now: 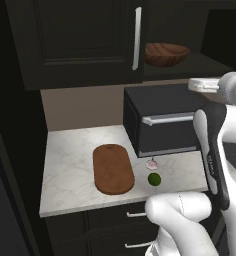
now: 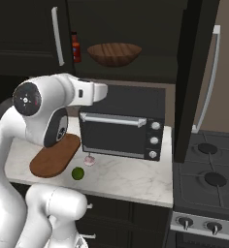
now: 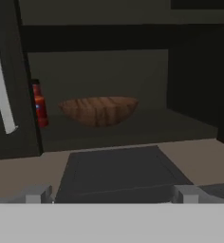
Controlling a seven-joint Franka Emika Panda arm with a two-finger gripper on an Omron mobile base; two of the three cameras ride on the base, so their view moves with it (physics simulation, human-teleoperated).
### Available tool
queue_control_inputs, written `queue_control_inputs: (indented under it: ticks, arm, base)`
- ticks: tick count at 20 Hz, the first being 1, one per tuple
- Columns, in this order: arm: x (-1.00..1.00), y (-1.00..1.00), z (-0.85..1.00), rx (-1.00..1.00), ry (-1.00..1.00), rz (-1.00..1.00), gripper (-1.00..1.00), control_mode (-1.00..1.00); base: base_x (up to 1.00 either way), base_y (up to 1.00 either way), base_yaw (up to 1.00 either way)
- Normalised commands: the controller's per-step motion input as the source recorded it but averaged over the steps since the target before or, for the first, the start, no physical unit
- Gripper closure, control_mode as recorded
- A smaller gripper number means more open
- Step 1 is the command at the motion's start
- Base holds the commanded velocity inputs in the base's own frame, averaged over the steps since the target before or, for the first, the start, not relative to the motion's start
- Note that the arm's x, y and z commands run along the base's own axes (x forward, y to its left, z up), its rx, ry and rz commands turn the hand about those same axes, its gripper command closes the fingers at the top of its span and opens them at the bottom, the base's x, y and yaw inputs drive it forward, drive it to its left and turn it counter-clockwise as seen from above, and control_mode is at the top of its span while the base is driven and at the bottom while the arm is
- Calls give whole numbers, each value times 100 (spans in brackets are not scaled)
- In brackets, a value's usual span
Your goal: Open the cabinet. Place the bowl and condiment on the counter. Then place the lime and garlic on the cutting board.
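Note:
The near-black cabinet (image 2: 194, 72) has its right door swung open and its left door (image 1: 80, 40) closed. On its shelf sit the brown wooden bowl (image 3: 98, 110) (image 2: 114, 53) (image 1: 165, 54) and, left of it, the red condiment (image 3: 39, 107) (image 2: 76, 47). My gripper (image 3: 112, 195) (image 2: 101, 91) hovers in front of the toaster oven, higher than its top, well short of the shelf and facing the bowl. It is open, with nothing between its fingers. On the counter (image 1: 70, 170) lie the cutting board (image 1: 113, 169) (image 2: 56, 156), the garlic (image 1: 151, 163) (image 2: 89, 160) and the lime (image 1: 154, 179) (image 2: 77, 173), both just right of the board.
A black toaster oven (image 2: 121, 131) (image 1: 165, 120) stands on the counter under the open shelf. A gas stove (image 2: 208, 179) lies to the right. The left door's silver handle (image 3: 2, 95) hangs beside the condiment. Drawers (image 1: 135, 215) sit below the counter.

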Motion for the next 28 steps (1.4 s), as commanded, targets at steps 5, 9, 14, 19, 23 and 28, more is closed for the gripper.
queue_control_inputs:
  ticks: [5, 9, 14, 19, 23, 28]
  arm:
    - [-15, 42, 20, 0, 0, 9, -100, -100]
    - [-12, 40, 16, 0, 0, 7, -100, -100]
    - [-4, 41, 7, 3, 0, 5, -100, -100]
    - [0, 39, 0, 3, 0, 3, -100, -100]
    - [0, 42, -1, 0, 0, 1, -100, -100]
    - [6, 23, 2, 0, 0, 0, -100, -100]
  base:
    - [0, 0, 0]
    - [0, 0, 0]
    - [0, 0, 0]
    - [0, 0, 0]
    - [0, 0, 0]
    - [0, 0, 0]
